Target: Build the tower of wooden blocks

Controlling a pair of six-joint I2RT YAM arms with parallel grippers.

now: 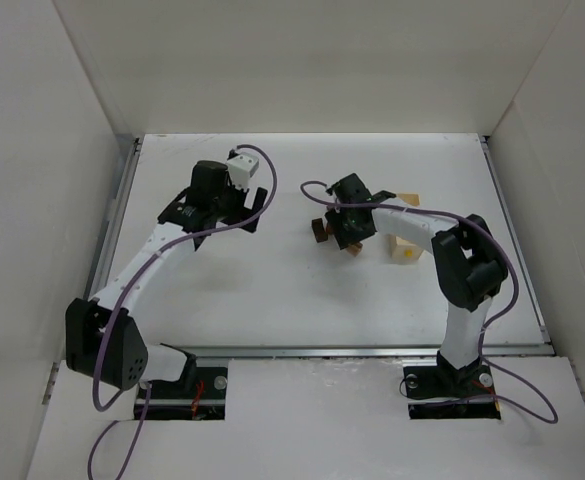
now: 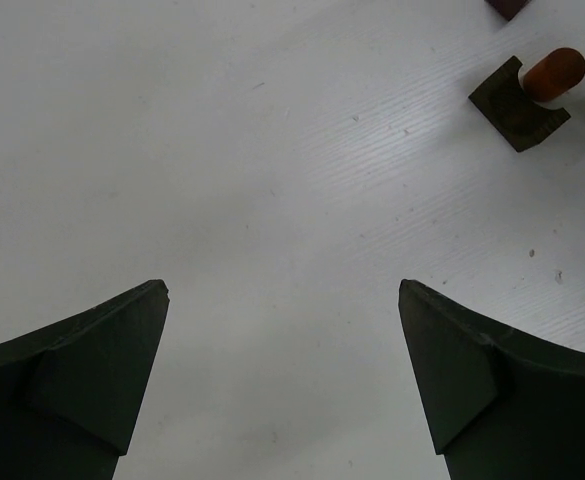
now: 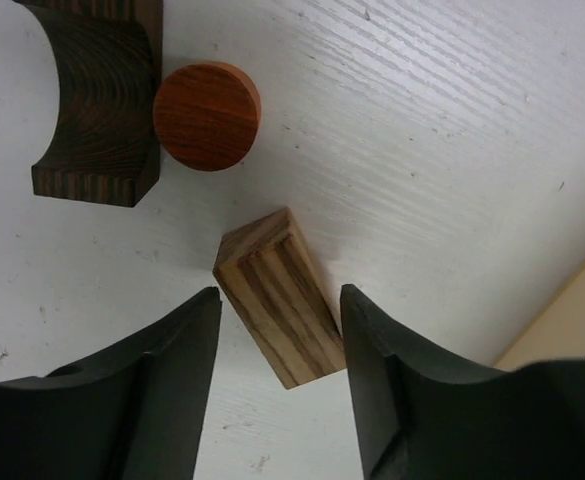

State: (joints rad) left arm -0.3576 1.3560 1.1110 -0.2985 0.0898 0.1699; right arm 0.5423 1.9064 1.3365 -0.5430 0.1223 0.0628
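We are seeing the right hand [image 3: 279,293] hanging partly open near mid-desk, its fingers flanking the tan striped block [image 3: 272,310] lying flat on the desk [image 3: 452,130] (flanking it, not clamping it). The dark notched block [image 3: 97,110] and reddish-brown cylinder [image 3: 207,115] are sitting side by side just beyond, unstacked, while the left hand [image 2: 283,285] is gaping wide, holding nothing.

Striped block [image 3: 278,312] inside right gripper [image 3: 280,292]

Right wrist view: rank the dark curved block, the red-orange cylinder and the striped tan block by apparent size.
1. dark curved block, even cropped by the frame.
2. striped tan block.
3. red-orange cylinder; only its top shows, so this last ranking is unsure.
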